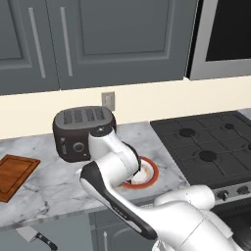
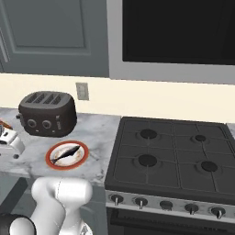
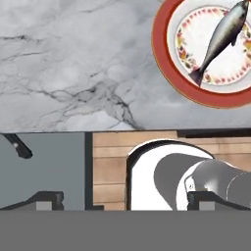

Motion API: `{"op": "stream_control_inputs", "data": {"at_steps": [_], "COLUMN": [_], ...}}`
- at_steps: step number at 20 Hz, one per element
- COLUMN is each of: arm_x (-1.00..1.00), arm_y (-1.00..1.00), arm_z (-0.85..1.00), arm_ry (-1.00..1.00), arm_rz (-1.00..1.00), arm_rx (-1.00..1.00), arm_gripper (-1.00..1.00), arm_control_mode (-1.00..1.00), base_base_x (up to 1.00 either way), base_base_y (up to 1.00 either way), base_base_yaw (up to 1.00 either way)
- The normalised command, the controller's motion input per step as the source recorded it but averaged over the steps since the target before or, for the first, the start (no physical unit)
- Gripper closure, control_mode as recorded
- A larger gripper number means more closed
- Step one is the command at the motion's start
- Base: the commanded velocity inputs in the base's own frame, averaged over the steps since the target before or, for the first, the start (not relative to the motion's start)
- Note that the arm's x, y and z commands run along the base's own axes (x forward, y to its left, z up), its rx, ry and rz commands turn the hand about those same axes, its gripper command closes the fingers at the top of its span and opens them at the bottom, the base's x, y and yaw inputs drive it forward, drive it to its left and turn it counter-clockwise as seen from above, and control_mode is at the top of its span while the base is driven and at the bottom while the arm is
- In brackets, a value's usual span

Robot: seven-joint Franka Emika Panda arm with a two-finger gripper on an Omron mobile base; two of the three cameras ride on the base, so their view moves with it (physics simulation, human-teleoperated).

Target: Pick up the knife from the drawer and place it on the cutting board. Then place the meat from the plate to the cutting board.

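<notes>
The arm hid half the plate (image 1: 151, 169), the knife (image 1: 35, 237) lay cut off, and the gripper (image 3: 125, 200) gaped wide, holding nothing.

we see a slender silvery-grey fish (image 2: 66, 153) lying on a round orange-rimmed plate (image 2: 51, 162), near a dark four-slot toaster (image 2: 47, 114) and beside a black gas stove (image 2: 172, 158).
</notes>
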Motion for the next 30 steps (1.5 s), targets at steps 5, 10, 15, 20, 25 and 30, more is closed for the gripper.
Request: {"op": "stream_control_inputs", "data": {"at_steps": [5,10,15,20,25,30], "arm_x": [-0.02,-0.07,-0.11,-0.08,-0.12,-0.36], "arm_y": [0.62,0.55,0.54,0.48,0.39,0.24], "arm_z": [-0.38,-0.37,-0.32,-0.31,-0.32,-0.32], "arm_ry": [0.00,0.00,0.01,0.02,0.02,0.00], "arm_rz": [0.00,0.00,0.00,0.00,0.00,0.00], "arm_rx": [0.01,0.03,0.02,0.02,0.03,0.06], "arm_gripper": [-1.00,-1.00,-1.00,-1.00,-1.00,-1.00], "arm_control_mode": [-1.00,-1.00,-1.00,-1.00,-1.00,-1.00], "base_base_x": [0.00,0.00,0.00,0.00,0.00,0.00], "base_base_y": [0.00,0.00,0.00,0.00,0.00,0.00], "base_base_yaw": [0.00,0.00,0.00,0.00,0.00,0.00]}}
